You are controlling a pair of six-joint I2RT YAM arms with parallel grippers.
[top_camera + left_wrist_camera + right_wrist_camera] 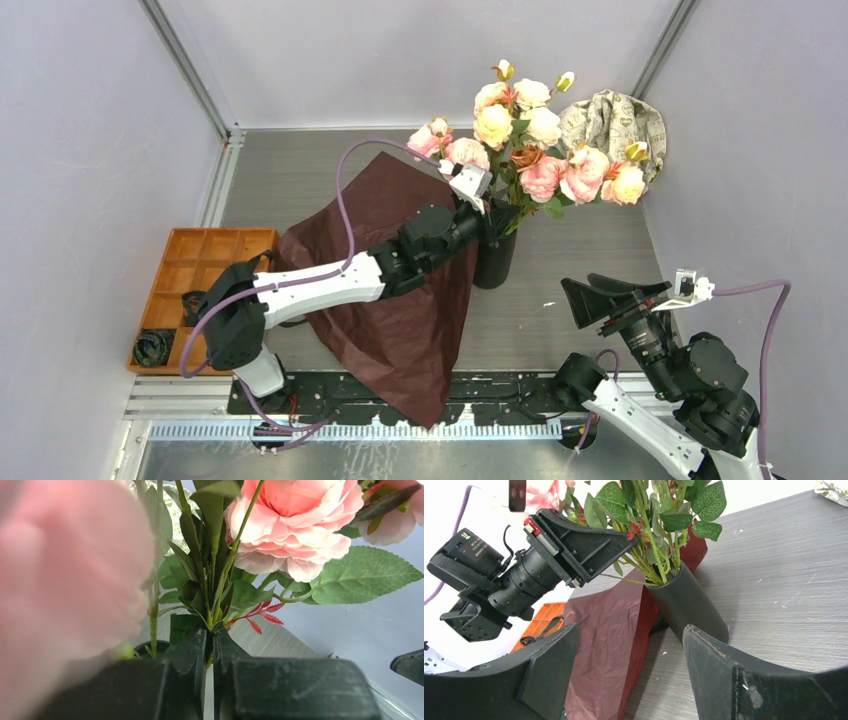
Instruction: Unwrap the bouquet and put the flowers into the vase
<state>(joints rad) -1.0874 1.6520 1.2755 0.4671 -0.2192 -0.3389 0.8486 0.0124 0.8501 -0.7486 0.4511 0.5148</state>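
The flowers (530, 140), pink, peach and cream roses, stand upright with their stems in the black vase (494, 262) at mid-table. My left gripper (489, 213) reaches in from the left just above the vase rim. In the left wrist view it (210, 630) is shut on thin green stems (220, 580) below a pink rose (295, 525). The bouquet's dark red wrapping paper (400, 300) lies rumpled and raised under the left arm. My right gripper (582, 298) hovers open and empty at the front right, facing the vase (689, 602).
An orange compartment tray (200, 260) sits at the left edge with a black coil (152, 345) in one cell. A beige patterned cloth (615, 120) lies at the back right behind the blooms. The paper (609, 640) reaches the table's front edge.
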